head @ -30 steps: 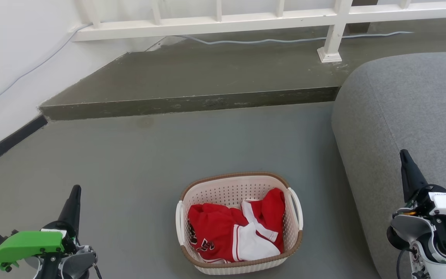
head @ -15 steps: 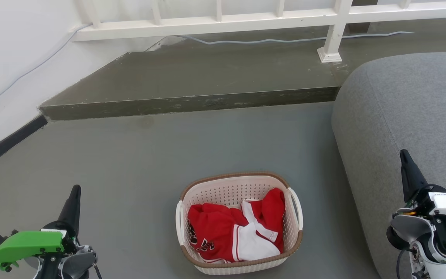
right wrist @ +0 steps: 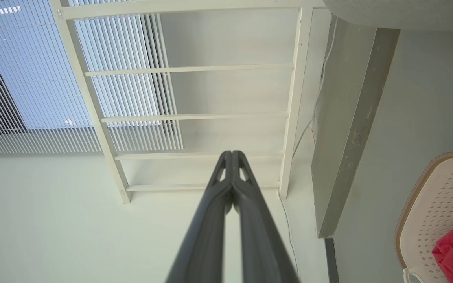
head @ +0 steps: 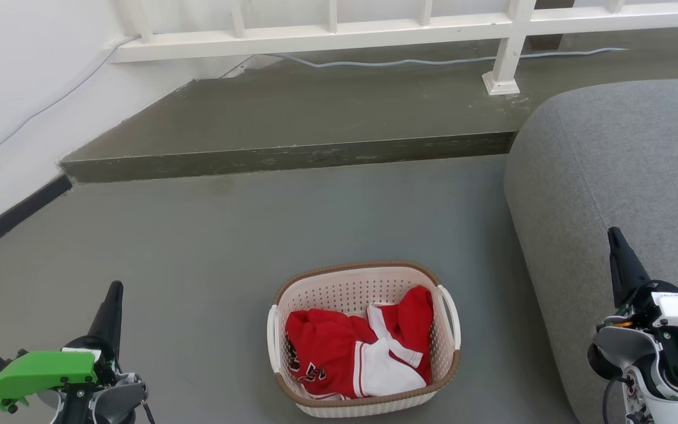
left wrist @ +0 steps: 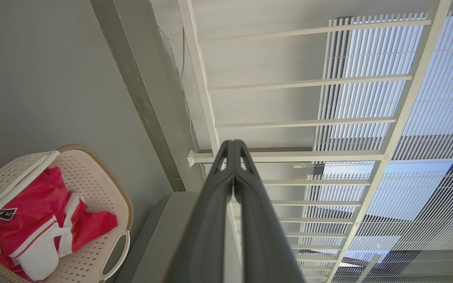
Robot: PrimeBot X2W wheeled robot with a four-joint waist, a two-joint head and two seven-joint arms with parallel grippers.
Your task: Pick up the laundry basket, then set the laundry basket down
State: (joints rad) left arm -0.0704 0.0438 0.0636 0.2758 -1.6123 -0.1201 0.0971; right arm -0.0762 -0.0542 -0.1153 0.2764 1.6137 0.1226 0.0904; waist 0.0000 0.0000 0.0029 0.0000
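The laundry basket (head: 339,288) stands on the grey floor at the bottom centre of the head view, cream-white with a brown rim and white loop handles, holding red and white clothing (head: 356,353). My left gripper (head: 114,290) is shut and empty, well to the basket's left. My right gripper (head: 614,235) is shut and empty, well to the basket's right, in front of the grey sofa. The basket (left wrist: 104,188) shows at lower left in the left wrist view beside the shut fingers (left wrist: 233,146). In the right wrist view the basket (right wrist: 427,212) is at the right edge, away from the shut fingers (right wrist: 231,155).
A grey sofa (head: 627,176) fills the right side close to the basket. A raised concrete step (head: 292,156) runs across behind it, with a white railing (head: 339,35) and a cable (head: 433,60). A white wall (head: 15,106) stands at left.
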